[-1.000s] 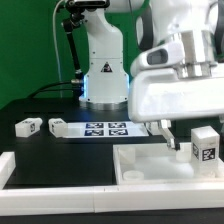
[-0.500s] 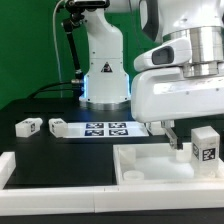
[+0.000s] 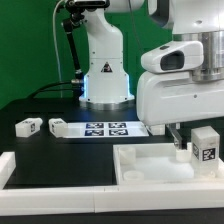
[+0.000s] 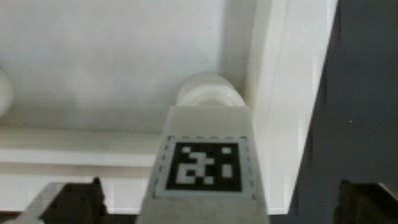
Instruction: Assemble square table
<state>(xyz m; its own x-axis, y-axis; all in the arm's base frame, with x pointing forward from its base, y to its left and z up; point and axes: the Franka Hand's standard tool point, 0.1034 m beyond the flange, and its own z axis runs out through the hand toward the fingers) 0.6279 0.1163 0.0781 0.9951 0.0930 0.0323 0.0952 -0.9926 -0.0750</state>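
Observation:
The white square tabletop slab (image 3: 150,172) lies at the front of the exterior view's right. One white leg (image 3: 205,145) with a tag stands upright at the slab's near right corner. My gripper (image 3: 186,136) hangs just above it, open. In the wrist view the same leg (image 4: 208,150) stands in the slab's (image 4: 107,60) corner between my spread fingertips (image 4: 71,200), with a gap on each side, so my gripper (image 4: 214,205) is not touching it. Two more legs, one (image 3: 28,126) beside the other (image 3: 57,126), lie on the black table at the left.
The marker board (image 3: 105,129) lies flat at mid-table in front of the robot base (image 3: 103,85). A long white rail (image 3: 40,168) runs along the front left, next to the slab.
My hand has risen and shifted slightly toward the exterior view's right above the standing leg. The leg and the other parts have not moved.

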